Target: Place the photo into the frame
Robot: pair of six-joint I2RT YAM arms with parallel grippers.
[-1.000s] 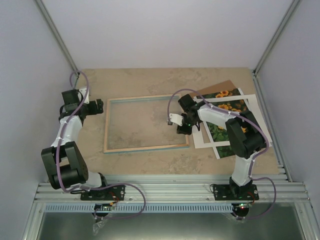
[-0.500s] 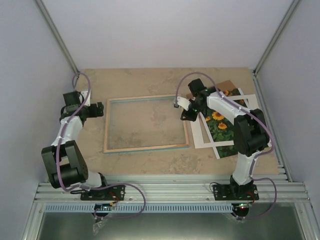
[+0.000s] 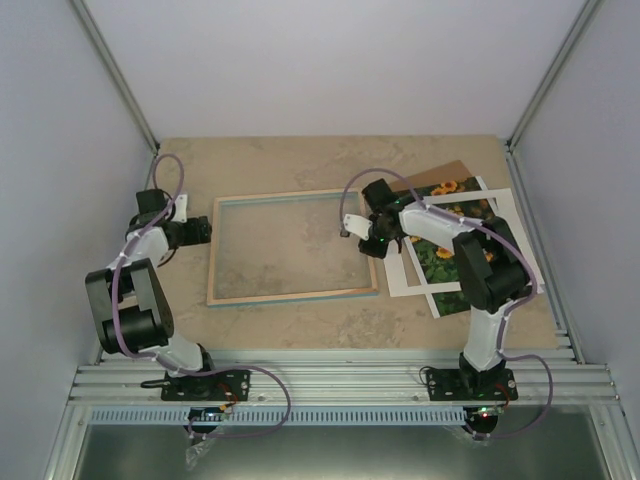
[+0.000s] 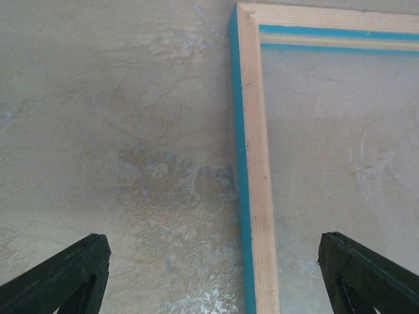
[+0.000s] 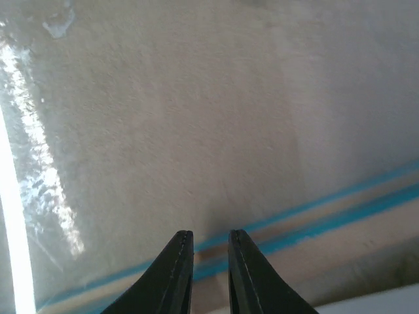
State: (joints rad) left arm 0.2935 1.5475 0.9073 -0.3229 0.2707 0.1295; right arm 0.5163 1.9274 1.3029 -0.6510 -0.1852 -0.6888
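top external: the frame [image 3: 290,297] lies flat mid-table, pale wood upward, its long axis running left to right. the photo [image 3: 440,262] lies well to the right of it, in a tilted stack with a white mat [image 3: 405,285] and a brown backing panel [image 3: 455,167]. its long axis runs roughly near to far, crosswise to the frame's opening, so i judge it will need a turn before it can drop in. the right gripper [image 3: 350,230] hovers at the frame's right rail and points away from the photo, which lies on the far side of it beneath the right arm [image 3: 480,270]. this is clearly the nearer arm. the left gripper [image 3: 200,230] sits just beside the frame's left rail, well apart from the print. arm and mat cover much of the photo, and i cannot tell whether it lies over or under the mat.

left wrist: the left gripper [image 4: 213,241] is spread wide with nothing between its fingers, straddling the frame's [image 4: 255,196] left rail. the rail shows a turquoise outer edge and a wooden back, and its far corner is in view. the photo is out of view here.

right wrist: the right gripper [image 5: 204,239] is drawn to a narrow slit and holds nothing. it is poised over the pane [image 5: 163,118], just short of a blue-striped rail of the frame [image 5: 340,252]. the picture is soft, glare streaks the left side, and no photo shows.
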